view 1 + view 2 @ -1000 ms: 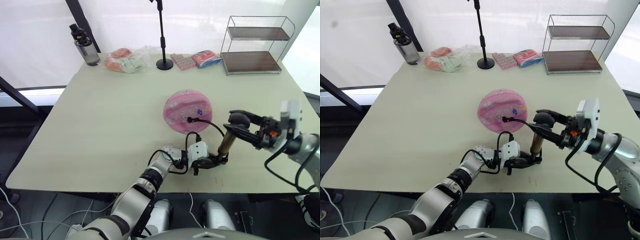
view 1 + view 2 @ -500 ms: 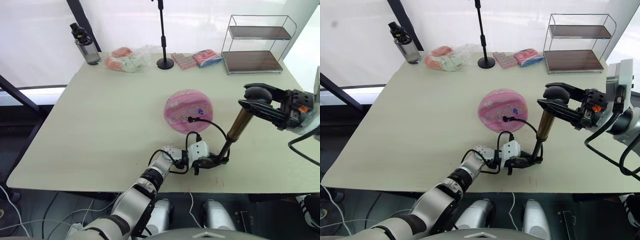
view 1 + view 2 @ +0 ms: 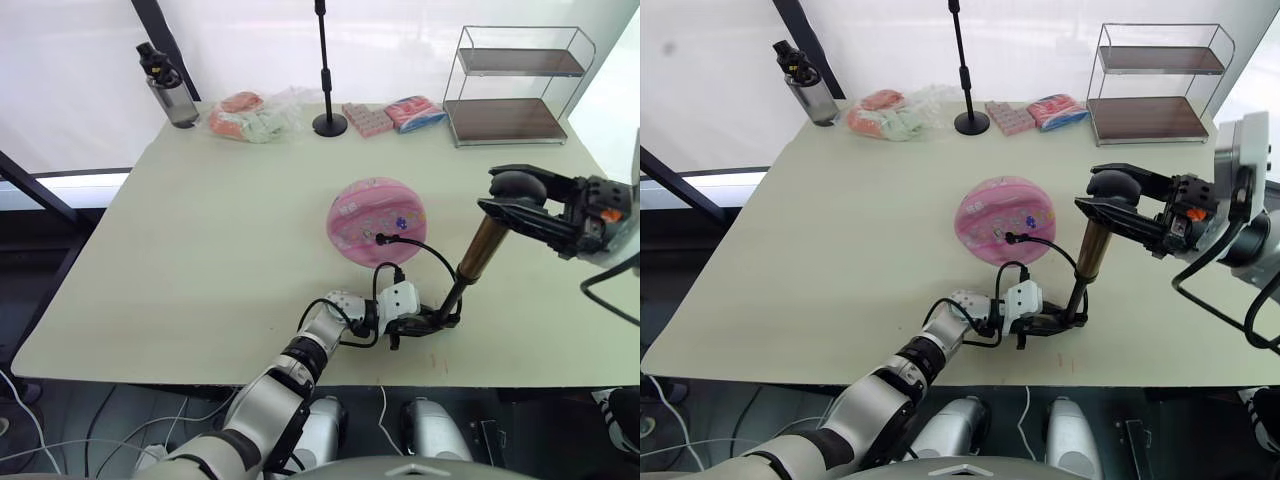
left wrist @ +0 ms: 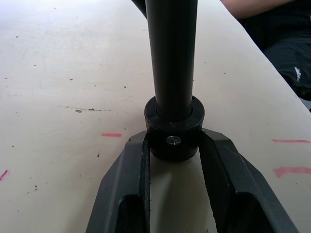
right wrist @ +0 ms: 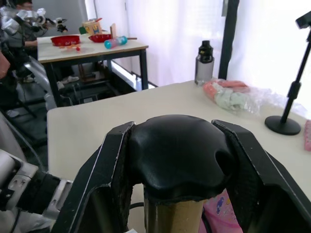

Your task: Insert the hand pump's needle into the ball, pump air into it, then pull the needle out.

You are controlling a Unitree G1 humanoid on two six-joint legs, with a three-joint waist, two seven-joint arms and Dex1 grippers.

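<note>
The right gripper [image 3: 520,196], raised above the table's right side, is clenched around the black knob handle [image 5: 179,156] of the hand pump [image 3: 478,252]; both black fingers press against the knob's sides. The gold-bronze cylinder hangs from the knob, tilted, with a thin black rod running from its lower end down and toward the robot's left to the pump's black base cap [image 4: 174,130].

The left gripper [image 3: 1052,321] lies low on the table [image 3: 200,250] near its front edge, its two fingers closed on that base cap and pinning it to the tabletop.

A thin black hose [image 3: 425,250] loops up from the base and arcs over to the pink ball [image 3: 377,221], which sits on the table just beyond the left gripper. The hose's small black fitting [image 3: 382,238] meets the ball's near side; the needle itself is too small to make out.

Along the far edge stand a water bottle [image 3: 168,90], plastic-wrapped packets [image 3: 258,117], a black stand [image 3: 328,70] and a two-tier wire shelf [image 3: 510,88].
</note>
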